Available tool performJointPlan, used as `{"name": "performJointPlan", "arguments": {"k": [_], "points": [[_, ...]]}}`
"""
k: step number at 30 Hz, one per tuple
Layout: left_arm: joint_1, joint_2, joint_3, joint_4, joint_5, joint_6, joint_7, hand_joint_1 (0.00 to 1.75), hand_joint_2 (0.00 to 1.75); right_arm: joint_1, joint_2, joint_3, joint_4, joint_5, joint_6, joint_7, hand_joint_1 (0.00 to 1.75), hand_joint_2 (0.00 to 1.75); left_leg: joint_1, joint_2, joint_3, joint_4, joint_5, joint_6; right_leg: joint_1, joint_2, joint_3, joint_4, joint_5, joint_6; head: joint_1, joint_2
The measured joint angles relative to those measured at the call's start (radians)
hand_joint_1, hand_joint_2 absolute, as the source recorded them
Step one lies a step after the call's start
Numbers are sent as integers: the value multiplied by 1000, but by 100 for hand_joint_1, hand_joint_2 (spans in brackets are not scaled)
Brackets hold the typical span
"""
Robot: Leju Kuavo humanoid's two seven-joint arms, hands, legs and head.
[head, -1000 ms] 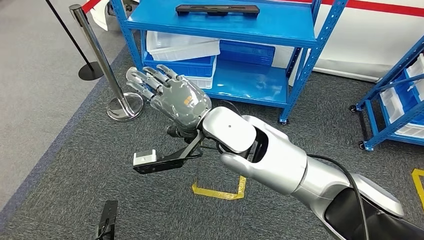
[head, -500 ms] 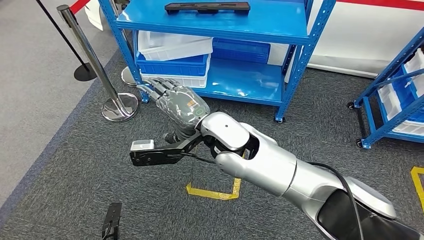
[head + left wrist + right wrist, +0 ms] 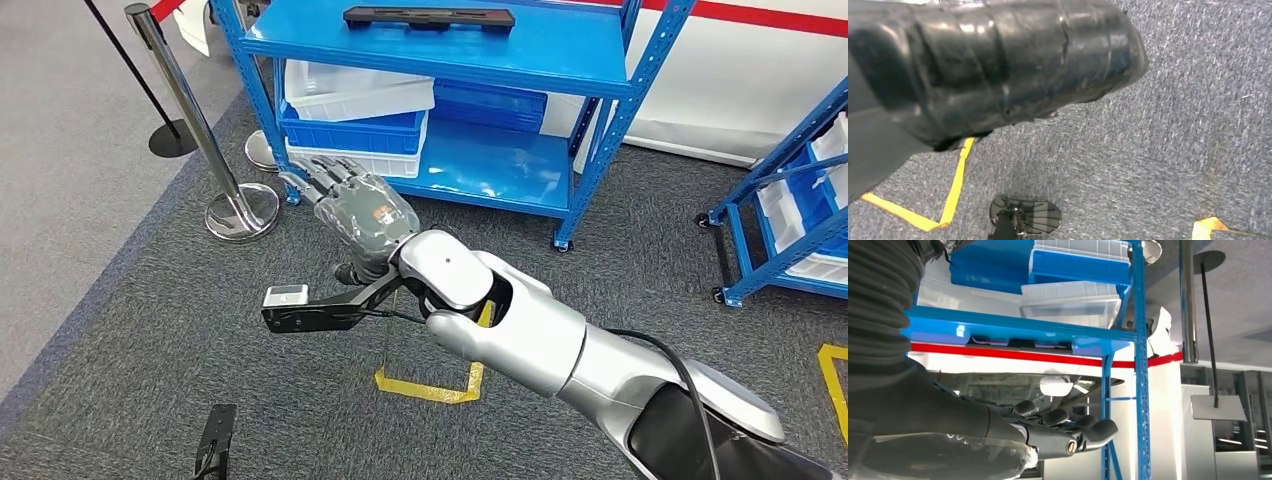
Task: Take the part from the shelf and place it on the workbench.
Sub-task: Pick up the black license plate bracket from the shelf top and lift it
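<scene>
**Right hand extended toward the blue shelf, part not yet grasped**

In the head view a stanchion post (image 3: 190, 110) stands on the carpet off the shelf's left end. Beside it, the right hand (image 3: 357, 212) reaches forward from the silver right arm (image 3: 520, 335), held low in front of the blue shelf (image 3: 450, 50). Its back faces up and its fingers (image 3: 318, 176) are stretched out, slightly spread, holding nothing, pointing left of the white and blue bins (image 3: 355, 115) on the lower level. A yellow tape mark (image 3: 430, 385) lies on the floor under the forearm.

The part (image 3: 428, 17), a long flat black bar, lies on the top level of the shelf near its back edge, well above and beyond the fingers, untouched.

The right wrist view, turned over, shows the right hand (image 3: 1058, 432) from close behind with the fingers (image 3: 1098, 430) extended and bare; the part (image 3: 1020, 343) sits dark on the shelf board, apart from them. The left wrist view looks down on grey carpet with yellow tape; whether the left hand's fingers are spread or curled cannot be told.
</scene>
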Motion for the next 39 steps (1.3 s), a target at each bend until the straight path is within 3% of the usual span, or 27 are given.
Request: {"name": "performJointPlan", "arguments": {"k": [2,5,7,10,12,13,15,17,20,22,23,25,26,27,28,29,30,32,36,38,39], "points": [[-1,2,0,1,0,3,0,0,0,0,9,1,5,9,4,0,0,175,-2,-1,-5,9,-6,-9,2,1,42,-91,28,-5,-1,0],[0,6,0,2,3,6,2,0,0,1,21,4,17,22,6,0,0,175,-1,-1,-12,11,-7,-23,5,3,50,-113,31,-19,-2,0],[2,7,0,3,3,8,4,0,0,2,28,5,24,28,7,0,0,175,2,1,-24,38,-28,-32,4,2,56,-123,36,-30,-4,0],[4,9,0,3,3,11,5,0,0,5,38,6,31,29,8,-1,0,175,6,3,-101,205,-106,-45,3,0,61,-129,38,-39,-8,0],[6,11,0,3,3,12,6,0,0,9,40,7,36,30,10,-1,0,175,7,3,-142,277,-118,-49,4,0,61,-128,37,-40,-8,0],[7,11,0,3,3,12,6,0,0,11,42,7,39,30,10,-1,0,175,8,3,-136,258,-97,-49,4,0,62,-128,36,-40,-8,0],[7,11,0,3,3,12,6,0,0,11,45,7,43,31,10,-1,0,175,10,3,-77,132,-32,-47,4,1,65,-128,35,-37,-8,0],[6,12,0,3,3,12,6,0,0,11,48,7,44,32,9,-1,0,175,7,2,-23,25,3,-41,7,3,65,-127,33,-32,-7,0],[6,13,0,4,3,12,6,0,0,11,49,7,47,32,9,-1,0,175,2,0,-10,1,6,-26,9,4,65,-128,32,-18,-6,0],[7,13,0,4,3,13,6,0,0,11,49,7,49,32,9,-1,0,175,4,1,-5,-7,10,-14,8,2,56,-105,14,-9,-5,0],[6,14,0,4,3,13,6,0,0,10,49,7,50,32,8,-1,0,175,6,2,-2,-10,11,-8,8,2,39,-67,-9,-6,-4,0],[6,14,0,4,3,13,6,0,0,13,49,7,52,32,8,-1,0,175,5,2,-1,-10,11,-1,7,0,-20,59,-69,-3,-2,0],[6,14,0,4,3,13,6,0,0,15,49,7,54,32,8,-1,0,175,4,3,-1,-9,10,1,6,0,-49,117,-88,-2,-2,0],[7,14,0,4,3,13,7,0,0,17,49,7,56,32,8,-1,0,175,3,2,-1,-8,9,1,6,0,-65,147,-90,-3,-2,0],[7,14,0,4,3,13,9,0,0,18,49,7,58,33,8,-1,0,175,3,2,-1,-6,8,2,6,0,-63,139,-75,-4,-2,0],[7,14,0,4,4,13,12,0,0,18,49,7,59,35,8,-1,0,175,3,1,-1,-3,6,1,6,0,-40,93,-44,-6,-2,0],[8,14,0,5,4,14,17,0,0,18,49,7,60,38,9,-2,0,175,3,0,-1,-1,4,-1,7,0,-7,24,-10,-10,-2,0],[10,14,0,6,6,16,27,0,0,18,51,8,61,45,9,-3,0,175,0,-1,-4,6,-1,-7,9,1,50,-89,27,-17,-2,0],[23,15,0,9,7,19,36,0,0,23,54,9,68,53,7,-8,0,175,3,0,-10,9,-3,-26,13,3,67,-129,33,-29,-3,0],[26,16,0,9,8,16,35,0,0,23,56,9,70,56,2,-13,0,175,5,1,-28,53,-34,-37,8,1,74,-140,38,-36,-4,0],[27,16,0,9,8,14,34,0,0,24,58,9,71,57,1,-15,0,175,6,2,-51,102,-60,-42,7,0,77,-143,38,-39,-6,0]]}}
